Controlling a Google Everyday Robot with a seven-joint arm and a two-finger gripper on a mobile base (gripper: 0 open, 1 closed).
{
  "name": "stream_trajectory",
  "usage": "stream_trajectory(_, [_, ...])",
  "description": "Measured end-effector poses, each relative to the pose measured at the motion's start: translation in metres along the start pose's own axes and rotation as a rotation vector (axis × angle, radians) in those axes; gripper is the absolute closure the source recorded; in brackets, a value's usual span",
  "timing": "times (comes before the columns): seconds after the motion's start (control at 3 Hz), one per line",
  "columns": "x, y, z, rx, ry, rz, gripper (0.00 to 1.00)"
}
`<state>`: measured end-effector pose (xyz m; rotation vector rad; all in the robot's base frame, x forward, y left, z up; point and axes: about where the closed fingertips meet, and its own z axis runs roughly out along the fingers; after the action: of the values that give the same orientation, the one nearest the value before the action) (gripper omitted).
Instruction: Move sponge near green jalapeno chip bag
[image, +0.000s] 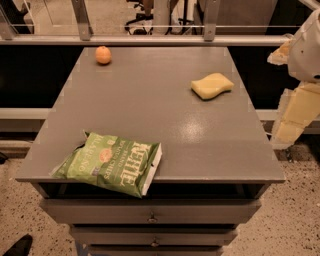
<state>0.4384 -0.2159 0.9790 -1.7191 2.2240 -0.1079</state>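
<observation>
Grey table: orange fruit at 11 o'clock. Drawers below the 6 o'clock edge. Gripper at 3 o'clock, beside the table.

White arm, pale yellowish hand at right edge.

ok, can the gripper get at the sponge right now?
Probably yes: the gripper hangs off the right of the table, the sponge lies nearby on its bare top, with the orange and chip bag well away.

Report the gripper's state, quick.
Gripper: beside the table's right edge, apart from the sponge lying on it; fully open.
</observation>
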Motion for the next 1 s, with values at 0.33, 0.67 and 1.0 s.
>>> stream_trajectory(0.33, [-0.002,-0.004,-0.001,0.022,-0.013,-0.01,0.0])
stream_trajectory(0.67, [-0.004,-0.038,0.014,0.061,-0.085,-0.01,0.0])
stream_trajectory(1.0, [-0.015,-0.091,0.043,0.089,-0.21,0.051,0.0])
